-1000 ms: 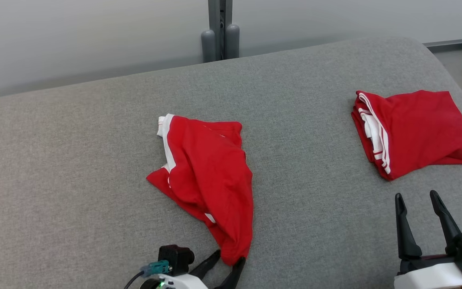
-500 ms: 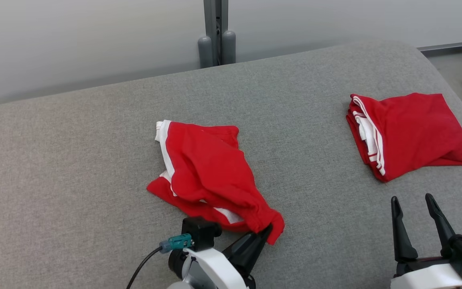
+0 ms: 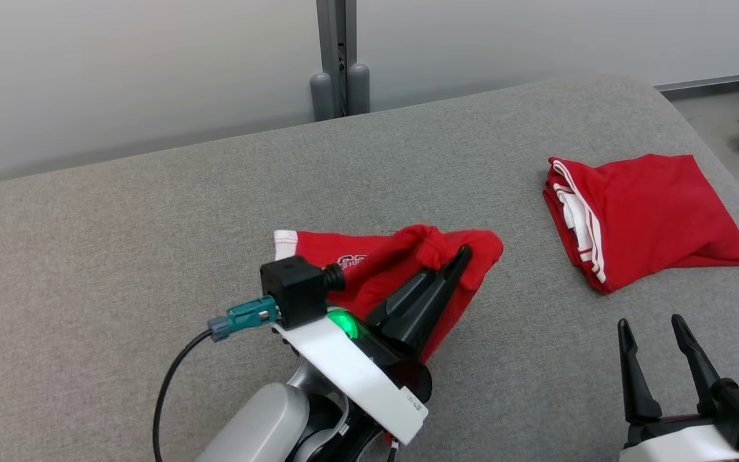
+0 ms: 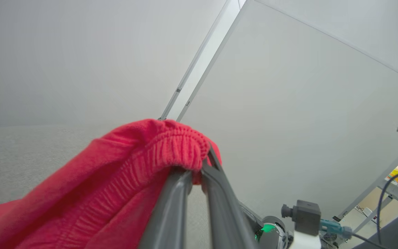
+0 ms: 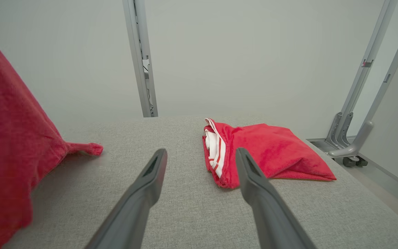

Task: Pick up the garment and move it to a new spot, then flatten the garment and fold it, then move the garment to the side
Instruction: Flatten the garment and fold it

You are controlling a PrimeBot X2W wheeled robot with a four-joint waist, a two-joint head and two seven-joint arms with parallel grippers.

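— What is changing on the grey cushion (image 3: pixel 119 244)?
— The left gripper (image 3: pixel 458 260), clamping the red shorts (image 3: pixel 376 266) by the waistband (image 4: pixel 171 145), is hoisting them up from mid-cushion, where they were lying a second ago; relocation is beginning, while the right gripper (image 3: pixel 649 323) is idling, fingers spread

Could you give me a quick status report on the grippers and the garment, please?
Left gripper shut on red garment at waistband, garment partly raised off grey cushion. Right gripper open, empty. Second red garment folded at right, clear of path.
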